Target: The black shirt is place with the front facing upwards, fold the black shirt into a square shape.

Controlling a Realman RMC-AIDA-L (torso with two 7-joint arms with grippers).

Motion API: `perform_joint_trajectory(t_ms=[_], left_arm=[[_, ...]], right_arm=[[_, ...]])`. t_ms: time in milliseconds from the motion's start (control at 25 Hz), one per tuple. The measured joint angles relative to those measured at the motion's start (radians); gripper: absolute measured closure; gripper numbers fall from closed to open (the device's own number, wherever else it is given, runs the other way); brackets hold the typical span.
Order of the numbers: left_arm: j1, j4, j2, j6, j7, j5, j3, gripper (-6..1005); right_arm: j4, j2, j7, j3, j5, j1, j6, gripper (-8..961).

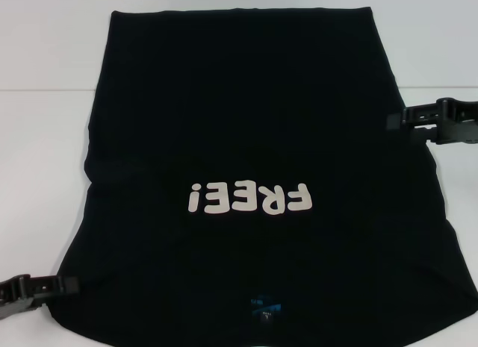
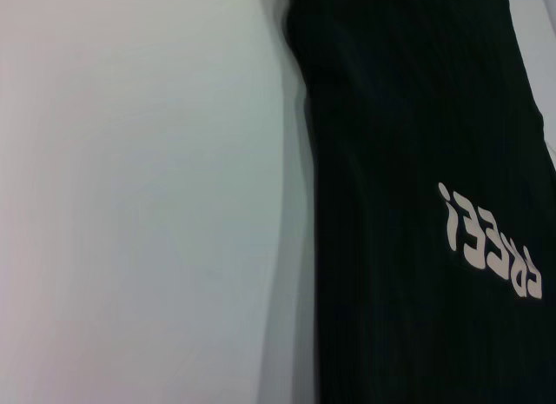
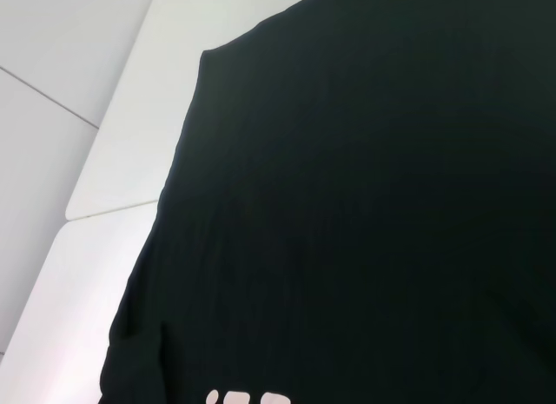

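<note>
Shirt (image 1: 246,138) fabric covers most of the white table (image 1: 45,138), lying flat with its front up. The sleeves are not visible, so the cloth forms a long panel, narrower at the far end and wider near the robot. Whitish letters "FREE!" (image 1: 248,198) read upside down from the head camera, and a small blue neck label (image 1: 267,310) sits at the near edge. The left gripper (image 1: 52,286) is low at the shirt's near left edge, its fingertips apart at the cloth. The right gripper (image 1: 403,119) reaches in at the right edge, farther up; whether its fingers are apart or together cannot be told.
</note>
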Motion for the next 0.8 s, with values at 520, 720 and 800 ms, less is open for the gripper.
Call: perform_joint_trajectory(t_ms=[520, 720, 800], left_arm=[[-0.003, -0.001, 0.006, 0.019, -0.004, -0.005, 0.000, 746], [-0.015, -0.005, 0.014, 0.080, 0.027, -0.029, -0.014, 930], [-0.020, -0.010, 0.020, 0.099, 0.035, -0.047, -0.019, 1001]], right_arm=[[0.002, -0.005, -0.018, 0.005, -0.001, -0.017, -0.002, 206], [0.003, -0.007, -0.082, 0.014, -0.001, -0.044, -0.041, 205], [0.000, -0.009, -0.117, 0.025, 0.001, -0.054, -0.066, 205]])
